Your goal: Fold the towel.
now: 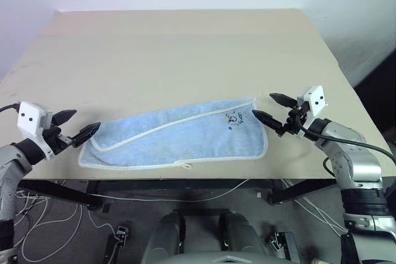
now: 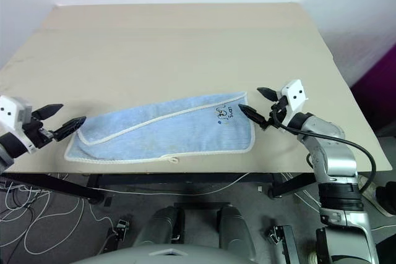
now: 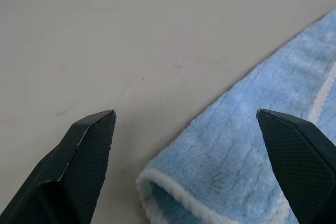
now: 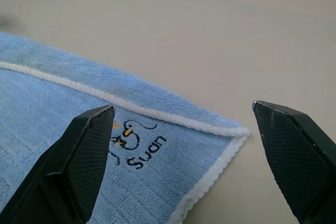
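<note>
Towel (image 1: 179, 137) lies once-folded along the tabletop's (image 1: 185, 47) near edge, left gripper (image 1: 77, 127) and right gripper (image 1: 272, 108) both released at its ends, so pinch both layers at each corner before lifting.

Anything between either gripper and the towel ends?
Nothing visible. The left gripper is open at the towel's folded left end, and the right gripper is open at the corner with the cartoon print. Only bare table lies around the towel.
</note>
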Available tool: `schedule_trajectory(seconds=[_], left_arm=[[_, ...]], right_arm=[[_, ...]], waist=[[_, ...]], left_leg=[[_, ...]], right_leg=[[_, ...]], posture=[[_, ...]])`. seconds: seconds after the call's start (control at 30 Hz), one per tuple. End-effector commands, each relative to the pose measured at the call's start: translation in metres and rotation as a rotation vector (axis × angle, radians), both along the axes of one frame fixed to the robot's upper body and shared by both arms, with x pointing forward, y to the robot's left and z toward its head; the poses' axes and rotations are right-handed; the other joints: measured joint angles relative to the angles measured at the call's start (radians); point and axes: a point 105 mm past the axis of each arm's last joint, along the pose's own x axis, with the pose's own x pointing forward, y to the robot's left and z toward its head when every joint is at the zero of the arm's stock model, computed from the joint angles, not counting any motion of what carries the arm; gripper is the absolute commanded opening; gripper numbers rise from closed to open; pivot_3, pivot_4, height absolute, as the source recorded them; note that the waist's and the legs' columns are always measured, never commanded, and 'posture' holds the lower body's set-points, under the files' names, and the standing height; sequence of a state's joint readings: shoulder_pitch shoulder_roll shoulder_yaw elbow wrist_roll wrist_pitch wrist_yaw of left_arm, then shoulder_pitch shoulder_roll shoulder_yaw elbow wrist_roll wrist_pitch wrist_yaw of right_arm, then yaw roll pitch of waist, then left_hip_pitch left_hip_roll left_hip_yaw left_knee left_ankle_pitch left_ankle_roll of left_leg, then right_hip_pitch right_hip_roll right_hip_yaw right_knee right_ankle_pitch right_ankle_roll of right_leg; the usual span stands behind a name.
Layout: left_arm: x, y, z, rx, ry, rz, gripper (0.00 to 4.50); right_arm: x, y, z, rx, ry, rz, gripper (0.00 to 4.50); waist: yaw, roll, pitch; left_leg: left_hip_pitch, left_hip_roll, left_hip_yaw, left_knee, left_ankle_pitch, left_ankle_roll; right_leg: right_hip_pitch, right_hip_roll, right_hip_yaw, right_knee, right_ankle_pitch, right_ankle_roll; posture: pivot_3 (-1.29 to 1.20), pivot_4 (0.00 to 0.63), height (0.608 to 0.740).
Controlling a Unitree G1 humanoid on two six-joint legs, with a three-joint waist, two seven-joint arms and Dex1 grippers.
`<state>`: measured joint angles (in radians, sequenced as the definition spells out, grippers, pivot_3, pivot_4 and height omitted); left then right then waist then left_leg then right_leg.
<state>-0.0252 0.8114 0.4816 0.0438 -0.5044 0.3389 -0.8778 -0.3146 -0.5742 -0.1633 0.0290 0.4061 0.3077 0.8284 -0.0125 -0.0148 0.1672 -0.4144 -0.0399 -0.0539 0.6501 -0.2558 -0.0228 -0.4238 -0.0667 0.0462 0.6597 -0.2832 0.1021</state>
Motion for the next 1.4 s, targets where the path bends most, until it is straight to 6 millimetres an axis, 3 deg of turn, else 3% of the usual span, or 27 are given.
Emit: schedule_trajectory(seconds=[0.03, 0.5, 0.67, 0.77, 0.93, 1.1, 1.4], left_arm=[[-0.001, 0.000, 0.015, 0.016, -0.051, -0.015, 4.50], [-0.007, 0.001, 0.004, 0.084, 0.004, -0.043, 4.50], [-0.007, -0.008, 0.001, 0.186, 0.009, -0.125, 4.50], [-0.008, -0.005, 0.006, 0.251, 0.018, -0.174, 4.50], [-0.015, -0.005, -0.003, 0.443, 0.093, -0.319, 4.50], [-0.013, -0.014, -0.004, 0.462, 0.124, -0.413, 4.50], [0.005, -0.022, -0.029, 0.599, 0.091, -0.439, 4.50]], right_arm=[[-0.001, -0.007, 0.013, -0.022, -0.064, -0.017, 4.46], [0.001, 0.003, 0.011, -0.024, -0.073, -0.004, 4.46], [0.002, -0.003, 0.007, -0.022, -0.071, -0.024, 4.46], [0.005, 0.006, 0.006, -0.005, -0.069, -0.016, 4.46], [0.008, 0.011, 0.000, -0.005, -0.066, -0.013, 4.46], [0.005, 0.013, -0.001, 0.014, -0.075, -0.028, 4.46], [-0.005, 0.013, -0.005, 0.031, -0.068, -0.059, 4.46]], waist=[[-0.001, 0.000, 0.000], [-0.001, 0.000, 0.000], [-0.001, 0.000, 0.000], [-0.002, 0.000, 0.000], [-0.004, 0.001, 0.000], [-0.001, 0.001, 0.000], [-0.002, 0.001, 0.000]], left_leg=[[0.000, 0.000, 0.000, 0.000, 0.000, 0.000], [0.000, 0.000, 0.000, 0.000, 0.000, 0.000], [0.000, 0.000, 0.000, 0.000, 0.000, 0.000], [0.000, 0.000, 0.000, -0.001, 0.000, 0.000], [0.000, 0.000, 0.000, -0.002, 0.000, 0.000], [0.000, 0.000, 0.000, -0.002, 0.000, 0.000], [0.000, 0.000, 0.000, -0.002, 0.000, 0.000]], right_leg=[[0.000, 0.000, 0.000, 0.000, 0.000, 0.000], [0.000, 0.000, 0.000, 0.000, 0.000, 0.000], [0.000, 0.000, 0.000, 0.000, 0.000, 0.000], [0.000, 0.000, 0.000, 0.000, 0.000, 0.000], [0.000, 0.000, 0.000, -0.001, 0.000, 0.000], [0.000, 0.000, 0.000, -0.001, 0.000, 0.000], [0.000, 0.001, 0.000, 0.000, 0.000, 0.000]], posture=[[0.00, 0.150, 0.740], [0.00, 0.150, 0.740], [0.00, 0.150, 0.740], [0.00, 0.150, 0.740], [0.00, 0.150, 0.740], [0.00, 0.150, 0.740], [0.00, 0.150, 0.740]])
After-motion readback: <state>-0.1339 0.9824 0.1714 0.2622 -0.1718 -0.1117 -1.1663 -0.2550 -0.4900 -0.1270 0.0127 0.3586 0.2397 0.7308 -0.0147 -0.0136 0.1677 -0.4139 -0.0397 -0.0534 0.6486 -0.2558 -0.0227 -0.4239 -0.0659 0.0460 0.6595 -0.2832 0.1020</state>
